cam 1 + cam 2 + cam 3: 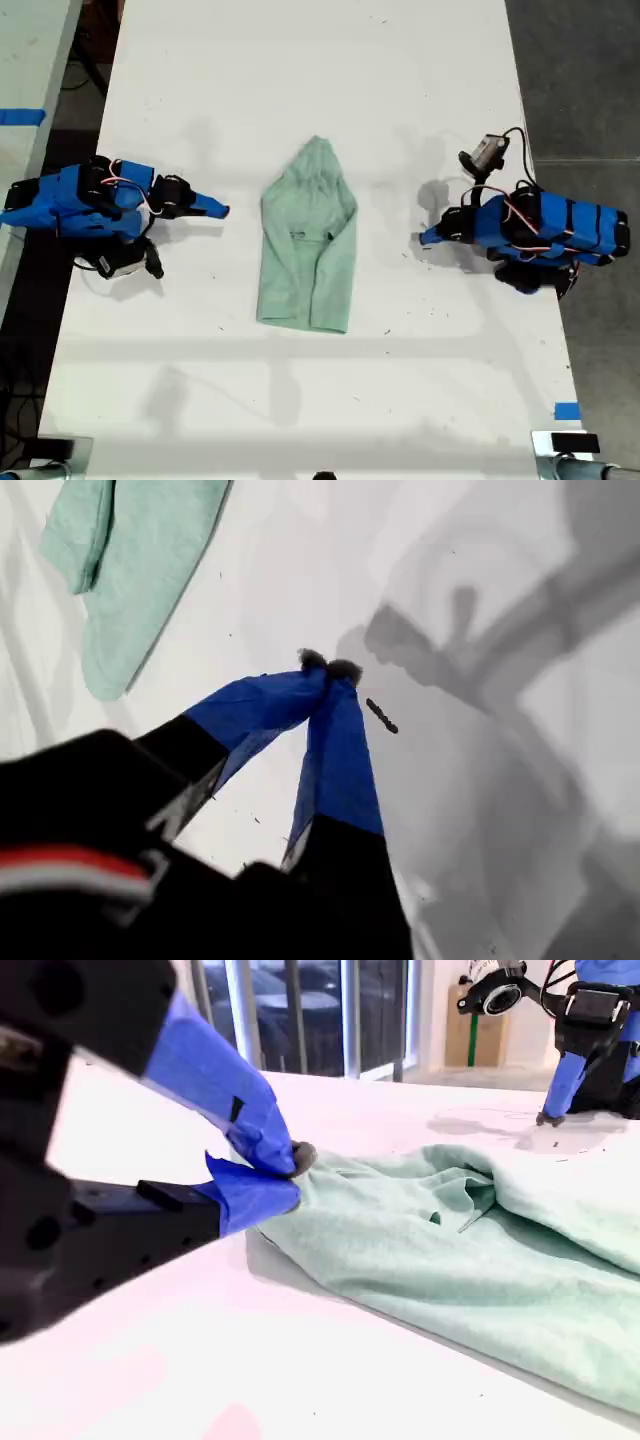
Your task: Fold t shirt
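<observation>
The shirt point(309, 245) is pale mint green, plain and creased, lying folded into a long narrow shape in the middle of the white table point(300, 60). Its narrow end points to the exterior view's top and its broad end to the bottom. I can read no brand, label or writing on it.

My first gripper point(330, 666) rests over bare table at the exterior view's right, its jaws closed on nothing, well apart from the shirt. My second gripper point(290, 1175), at the exterior view's left, has its jaws together too, empty, near the shirt's edge.
</observation>
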